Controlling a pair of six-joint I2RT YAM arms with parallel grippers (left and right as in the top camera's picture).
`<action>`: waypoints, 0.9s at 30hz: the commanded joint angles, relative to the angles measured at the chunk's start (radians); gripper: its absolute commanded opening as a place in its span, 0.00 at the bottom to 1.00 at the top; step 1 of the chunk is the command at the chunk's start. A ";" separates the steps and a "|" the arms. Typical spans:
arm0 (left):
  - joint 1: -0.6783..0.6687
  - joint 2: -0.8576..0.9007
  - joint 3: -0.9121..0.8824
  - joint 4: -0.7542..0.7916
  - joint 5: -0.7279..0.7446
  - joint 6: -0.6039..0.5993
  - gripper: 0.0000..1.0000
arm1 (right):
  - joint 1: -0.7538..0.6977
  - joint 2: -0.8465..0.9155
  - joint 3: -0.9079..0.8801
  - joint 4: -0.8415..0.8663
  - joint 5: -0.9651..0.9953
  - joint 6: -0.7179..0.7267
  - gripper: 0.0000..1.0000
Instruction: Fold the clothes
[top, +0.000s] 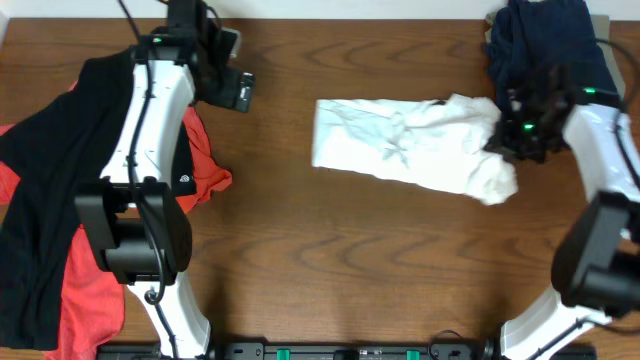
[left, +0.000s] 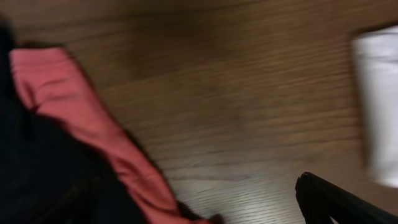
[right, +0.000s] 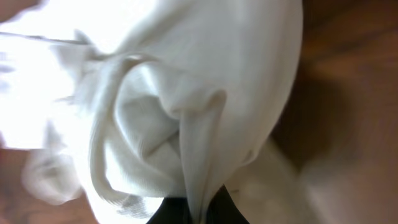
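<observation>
The overhead camera hangs above the table (top: 300, 250) and looks straight down. It is far enough off to take in nearly the whole top, with both arm bases along the lower edge. The camera on the left arm (top: 150, 150) rides low and looks across the wood at a slant. Its blurred view runs over the orange-red shirt (left: 81, 118) and black shirt (left: 37, 168) toward the white shirt (left: 379, 93) at its right edge. The overhead view shares that stretch of bare wood between them. The camera on the right arm (top: 600, 170) sits very close against the white shirt's bunched right end, which nearly fills its view. The overhead shows the same end.
</observation>
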 joint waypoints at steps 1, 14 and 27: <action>0.019 -0.005 -0.001 -0.008 -0.008 -0.013 0.99 | -0.007 -0.074 0.058 -0.048 -0.003 -0.054 0.01; 0.029 -0.005 -0.001 -0.008 -0.007 -0.013 1.00 | 0.337 -0.059 0.147 0.051 0.053 0.074 0.01; 0.029 -0.005 -0.001 -0.005 -0.003 -0.013 1.00 | 0.701 0.196 0.147 0.322 -0.011 0.156 0.39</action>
